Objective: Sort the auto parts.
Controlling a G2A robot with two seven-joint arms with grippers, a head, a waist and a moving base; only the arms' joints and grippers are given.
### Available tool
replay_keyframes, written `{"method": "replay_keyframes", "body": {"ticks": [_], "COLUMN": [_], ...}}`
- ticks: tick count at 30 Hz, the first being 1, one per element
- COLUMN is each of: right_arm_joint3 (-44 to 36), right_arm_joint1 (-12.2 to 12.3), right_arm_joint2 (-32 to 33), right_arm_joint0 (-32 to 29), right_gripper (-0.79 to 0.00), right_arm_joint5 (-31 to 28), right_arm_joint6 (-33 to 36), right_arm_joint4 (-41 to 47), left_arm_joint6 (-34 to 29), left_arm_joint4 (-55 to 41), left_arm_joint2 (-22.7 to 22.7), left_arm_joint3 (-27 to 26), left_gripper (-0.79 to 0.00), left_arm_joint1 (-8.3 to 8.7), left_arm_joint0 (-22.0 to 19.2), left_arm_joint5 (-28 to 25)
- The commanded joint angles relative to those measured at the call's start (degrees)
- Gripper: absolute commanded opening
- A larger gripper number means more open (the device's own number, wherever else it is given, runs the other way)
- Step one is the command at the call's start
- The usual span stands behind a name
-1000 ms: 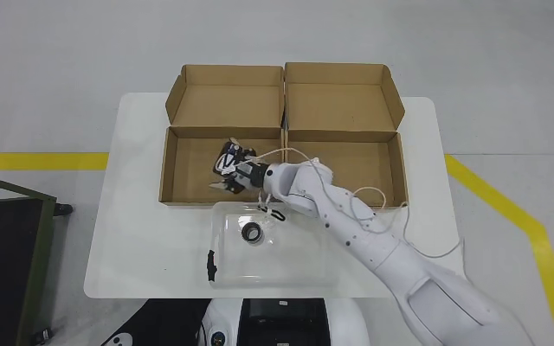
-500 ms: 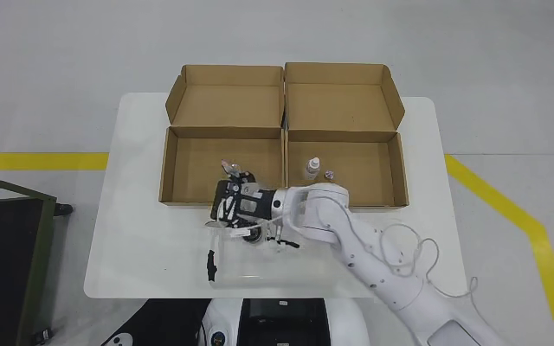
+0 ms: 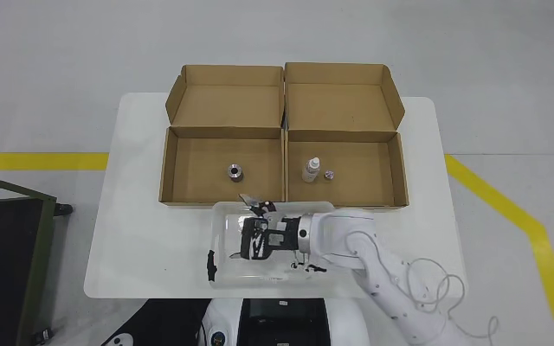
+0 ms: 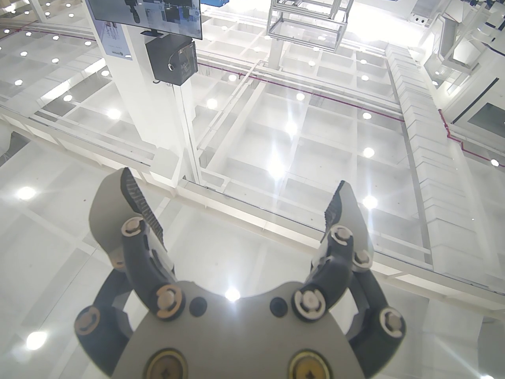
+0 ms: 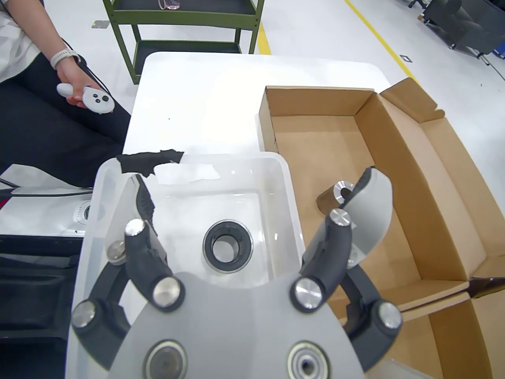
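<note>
On the white surface point(image 3: 138, 173), two open cardboard boxes point(image 3: 201, 183) sit behind a clear bin point(image 5: 290, 199). The right hand point(image 5: 254, 183) hovers over the bin, fingers spread and empty. The left hand point(image 4: 234, 183) is also spread and empty. A metal bushing point(image 3: 234, 171) lies in the left box, and a black ring point(image 5: 207, 246) lies in the bin.

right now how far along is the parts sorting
Done: a metal bushing lies in the left cardboard box; a small white bottle-shaped part and a small metal piece lie in the right cardboard box. In hand: nothing; the right claw hangs open and empty above the clear bin. Left: one black ring in that bin.
</note>
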Motion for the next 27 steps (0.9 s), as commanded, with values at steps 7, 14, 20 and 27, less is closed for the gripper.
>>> {"method": "replay_keyframes", "body": {"ticks": [7,14,20,27], "right_arm_joint3": [-2.01,-0.27,2.08,6.22], "right_arm_joint1": [1.39,1.85,2.05,1.69], "right_arm_joint2": [0.89,-0.07,0.18,-1.18], "right_arm_joint0": [-4.71,-5.64,-4.91,-2.85], "right_gripper": [-0.058,-0.068,-0.095,-0.132], "right_arm_joint5": [-1.57,0.65,2.06,4.00], "right_arm_joint6": [-0.77,-2.13,-2.97,-3.37], "right_arm_joint4": [-4.75,-10.14,-11.22,-11.05], "left_arm_joint6": [0.00,0.00,0.00,0.00], "left_arm_joint4": [0.00,0.00,0.00,0.00], "left_arm_joint2": [0.00,0.00,0.00,0.00], "left_arm_joint3": [0.00,0.00,0.00,0.00], "left_gripper": [0.000,0.000,0.000,0.000], "left_arm_joint1": [0.00,0.00,0.00,0.00], "left_arm_joint0": [0.00,0.00,0.00,0.00], "left_arm_joint5": [0.00,0.00,0.00,0.00]}}
